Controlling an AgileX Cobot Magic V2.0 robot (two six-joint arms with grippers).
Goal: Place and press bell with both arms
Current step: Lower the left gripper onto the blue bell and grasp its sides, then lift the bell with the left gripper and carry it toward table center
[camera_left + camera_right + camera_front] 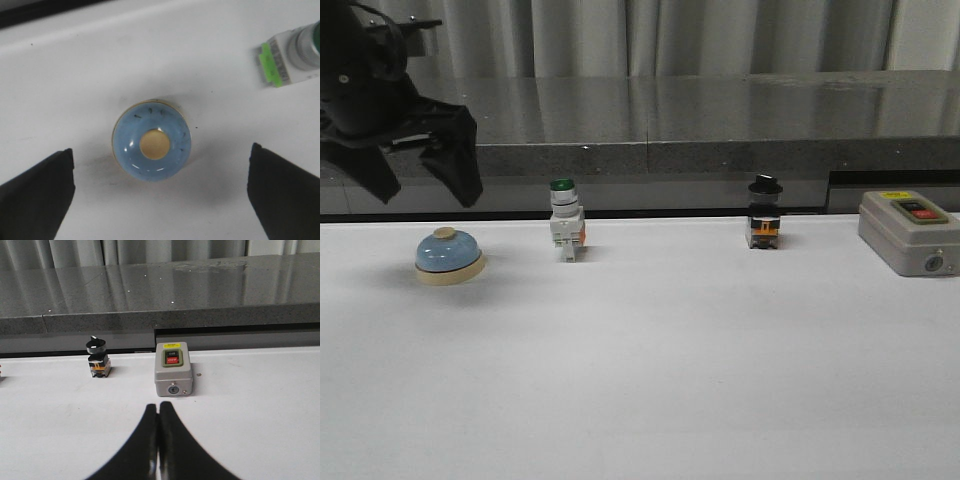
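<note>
The light-blue dome-shaped bell (pixel 151 146) sits on my white desk (pixel 670 380), below my wide-open, empty left pincer (pixel 160 192); my right pincer (pixel 159 440) is closed, empty.

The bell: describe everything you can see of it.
The bell is a small, glossy light-blue dome on a round cream base, with a cream button on top. It stands upright on the white table, at the left end of the row. Nothing touches it; the left hand hangs open above it, fingers either side.

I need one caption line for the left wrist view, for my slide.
Open left gripper hovers above the light-blue bell, green-capped switch nearby.
</note>
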